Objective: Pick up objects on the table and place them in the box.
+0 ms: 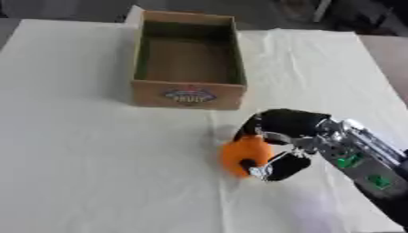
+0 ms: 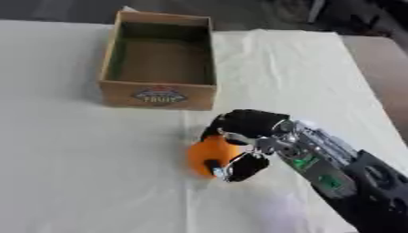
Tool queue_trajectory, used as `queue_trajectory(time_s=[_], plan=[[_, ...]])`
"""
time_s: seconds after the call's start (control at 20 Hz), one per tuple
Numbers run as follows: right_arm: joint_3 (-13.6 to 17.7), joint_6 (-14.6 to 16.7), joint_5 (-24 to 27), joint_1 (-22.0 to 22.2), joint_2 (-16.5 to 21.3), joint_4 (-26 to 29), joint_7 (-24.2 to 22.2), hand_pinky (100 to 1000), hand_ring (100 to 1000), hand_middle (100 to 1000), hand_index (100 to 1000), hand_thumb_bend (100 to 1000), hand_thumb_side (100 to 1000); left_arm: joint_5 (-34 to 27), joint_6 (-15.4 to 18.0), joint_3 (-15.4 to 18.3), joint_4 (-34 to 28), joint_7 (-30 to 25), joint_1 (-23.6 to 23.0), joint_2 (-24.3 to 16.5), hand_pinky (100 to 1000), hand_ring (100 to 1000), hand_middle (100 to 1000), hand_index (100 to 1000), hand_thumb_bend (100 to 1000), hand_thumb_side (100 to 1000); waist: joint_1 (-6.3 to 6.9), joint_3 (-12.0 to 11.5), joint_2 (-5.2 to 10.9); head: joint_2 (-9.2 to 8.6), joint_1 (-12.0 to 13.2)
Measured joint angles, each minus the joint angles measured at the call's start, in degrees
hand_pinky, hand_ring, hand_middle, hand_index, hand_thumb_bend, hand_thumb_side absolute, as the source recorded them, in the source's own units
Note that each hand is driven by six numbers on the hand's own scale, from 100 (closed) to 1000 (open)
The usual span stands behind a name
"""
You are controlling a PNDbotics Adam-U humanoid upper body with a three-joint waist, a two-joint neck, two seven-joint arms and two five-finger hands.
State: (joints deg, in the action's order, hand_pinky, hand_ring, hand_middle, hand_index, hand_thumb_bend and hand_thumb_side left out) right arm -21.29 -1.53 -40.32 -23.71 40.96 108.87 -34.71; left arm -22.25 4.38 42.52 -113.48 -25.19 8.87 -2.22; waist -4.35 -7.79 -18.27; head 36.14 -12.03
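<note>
An orange round fruit (image 1: 239, 154) lies on the white cloth in front of the box. My right hand (image 1: 283, 125) comes in from the lower right, its fingers and thumb curled round the fruit from above and below. The cardboard box (image 1: 188, 94) stands open behind it, nothing visible inside, with a printed label on its front wall. Whether the fruit is lifted off the cloth I cannot tell. My left hand shows in neither view.
A white cloth (image 1: 79, 150) covers the table and is creased on the right side. The cloth's right edge (image 2: 382, 77) leaves a brown strip of table bare. Dark things stand beyond the far edge.
</note>
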Motion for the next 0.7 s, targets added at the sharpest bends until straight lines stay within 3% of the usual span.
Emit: queue_trajectory(time_s=[0.15,0.2,0.25,0.3,0.7], plan=[[-0.13,-0.91,0.5,0.03,0.0,0.35,1.02,859,710,570,739,100,450,0.03,-0.01,-0.11,0.0,0.01,0.0,0.0,413,492,505,592,100,675,0.0,-0.01,0.0,0.0,0.0],[-0.17,-1.02,0.62,0.03,0.0,0.45,1.21,837,650,477,637,100,200,0.05,-0.01,-0.14,0.0,0.01,0.0,0.0,413,492,505,592,100,676,0.0,-0.01,0.01,0.0,0.0],[-0.23,-1.03,0.69,0.02,0.0,0.79,1.52,837,650,477,637,100,200,0.06,-0.02,-0.22,0.0,0.02,0.0,0.0,413,492,505,592,100,676,0.0,-0.01,0.03,0.0,0.0],[-0.3,-1.05,0.76,0.02,0.0,1.24,1.91,831,630,456,622,100,101,0.08,-0.05,-0.25,0.0,0.05,0.0,0.0,413,492,505,592,100,675,0.0,-0.01,0.09,0.0,0.01],[-0.25,-1.39,1.63,0.08,0.15,4.05,5.61,796,573,414,571,100,210,0.1,-0.2,-0.27,0.0,0.2,0.0,0.0,411,492,505,592,100,674,0.16,0.2,0.38,0.0,0.07]])
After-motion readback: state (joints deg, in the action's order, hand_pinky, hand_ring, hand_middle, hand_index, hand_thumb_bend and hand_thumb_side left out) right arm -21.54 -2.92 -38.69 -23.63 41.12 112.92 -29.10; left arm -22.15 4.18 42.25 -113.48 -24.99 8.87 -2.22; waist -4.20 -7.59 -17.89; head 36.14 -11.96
